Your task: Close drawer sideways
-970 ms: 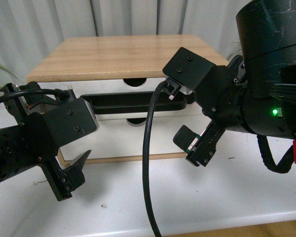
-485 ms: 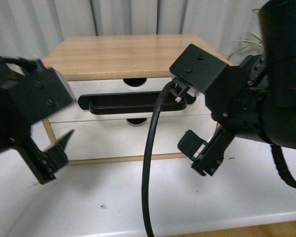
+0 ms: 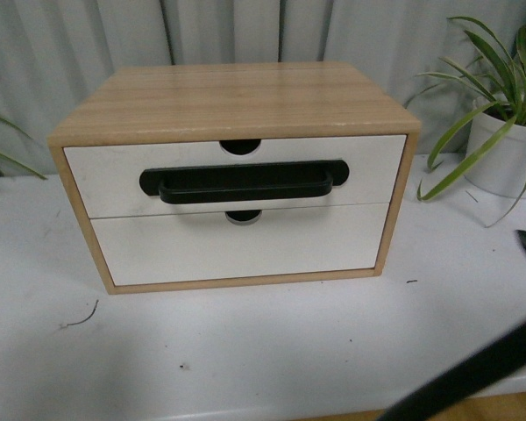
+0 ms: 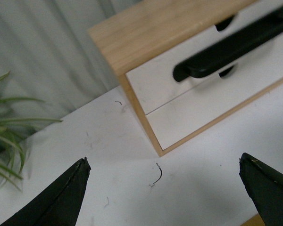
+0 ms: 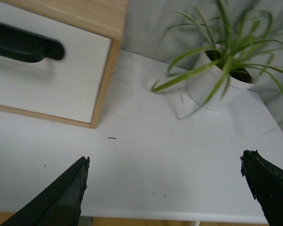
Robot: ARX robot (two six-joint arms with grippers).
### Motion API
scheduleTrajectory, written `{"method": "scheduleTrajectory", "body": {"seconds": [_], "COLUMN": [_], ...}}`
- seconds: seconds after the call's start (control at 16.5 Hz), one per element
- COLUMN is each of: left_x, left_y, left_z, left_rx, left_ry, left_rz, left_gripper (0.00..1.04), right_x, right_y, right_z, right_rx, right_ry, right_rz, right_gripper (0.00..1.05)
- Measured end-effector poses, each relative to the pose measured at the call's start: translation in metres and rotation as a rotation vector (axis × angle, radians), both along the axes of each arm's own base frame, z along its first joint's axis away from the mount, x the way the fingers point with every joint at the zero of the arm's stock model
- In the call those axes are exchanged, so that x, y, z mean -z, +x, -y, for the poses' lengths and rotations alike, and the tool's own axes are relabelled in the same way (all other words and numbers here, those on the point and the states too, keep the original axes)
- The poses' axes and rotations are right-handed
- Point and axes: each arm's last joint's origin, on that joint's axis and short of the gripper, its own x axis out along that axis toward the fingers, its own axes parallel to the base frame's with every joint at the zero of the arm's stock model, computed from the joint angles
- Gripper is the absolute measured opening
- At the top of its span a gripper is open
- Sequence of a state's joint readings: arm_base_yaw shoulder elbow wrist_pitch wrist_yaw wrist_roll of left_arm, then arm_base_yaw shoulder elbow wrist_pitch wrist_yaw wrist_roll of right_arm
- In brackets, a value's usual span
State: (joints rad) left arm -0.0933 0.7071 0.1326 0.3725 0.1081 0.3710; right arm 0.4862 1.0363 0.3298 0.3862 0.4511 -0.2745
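The drawer [image 3: 368, 167] is the upper one of a wooden cabinet [image 3: 237, 92]. It has a white front, a long black bar handle [image 3: 244, 182] and a semicircular notch in its upper edge, and its front looks level with the cabinet frame. In the front view neither gripper shows. My left gripper [image 4: 164, 165] is open and empty above the white table, off the cabinet's left front corner, with the drawer [image 4: 151, 84] beyond it. My right gripper [image 5: 164, 162] is open and empty off the cabinet's right side, apart from the drawer [image 5: 85, 56].
A plain white drawer front [image 3: 237, 246] without a handle sits below. A potted plant [image 3: 500, 132] stands to the right of the cabinet, and more leaves [image 4: 4, 136] are on the left. A dark blurred strip [image 3: 473, 377] crosses the lower right corner. The white table [image 3: 263, 351] ends near the front.
Both arms have drawn back out of the front view, the left one to the left and the right one to the right. The drawer front looks unmoved.
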Motion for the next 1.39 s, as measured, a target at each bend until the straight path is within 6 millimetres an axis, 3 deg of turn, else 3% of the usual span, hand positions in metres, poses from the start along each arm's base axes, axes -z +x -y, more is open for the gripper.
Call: {"method": "scheduleTrajectory", "body": {"seconds": [0.06,0.18,0.36,0.48,0.73,0.85,1.15,1.39], "left_x": [-0.01,-0.008,-0.003,0.0,0.007,0.007,0.007,0.007], "left_y": [-0.017,-0.044,-0.048,-0.053,-0.054,-0.054,-0.054,-0.054], "left_z": [-0.01,-0.029,-0.037,-0.034,-0.016,-0.018,-0.017,-0.017], "left_rx": [-0.057,-0.179,-0.236,-0.246,-0.214,-0.24,-0.237,-0.237], "left_ry": [-0.125,-0.282,-0.404,-0.384,-0.379,-0.376,-0.368,-0.367], "left_rz": [0.022,0.05,0.06,0.152,0.154,0.161,0.161,0.161], "left_gripper": [0.98,0.98,0.98,0.78,0.26,0.01,0.02,0.02], "right_x": [-0.001,-0.002,-0.003,0.001,0.01,0.012,0.017,0.019], "right_y": [-0.017,-0.043,-0.044,-0.049,-0.059,-0.063,-0.071,-0.076], "right_z": [0.008,0.018,0.02,0.031,0.057,0.064,0.084,0.082], "right_rx": [0.076,0.168,0.222,0.107,0.079,0.078,0.099,0.072], "right_ry": [0.052,0.187,0.229,0.377,0.396,0.401,0.4,0.406], "right_rz": [0.028,0.128,0.156,0.27,0.27,0.28,0.3,0.285], "right_gripper": [0.98,0.98,0.98,0.79,0.26,0.01,0.02,0.02]}}
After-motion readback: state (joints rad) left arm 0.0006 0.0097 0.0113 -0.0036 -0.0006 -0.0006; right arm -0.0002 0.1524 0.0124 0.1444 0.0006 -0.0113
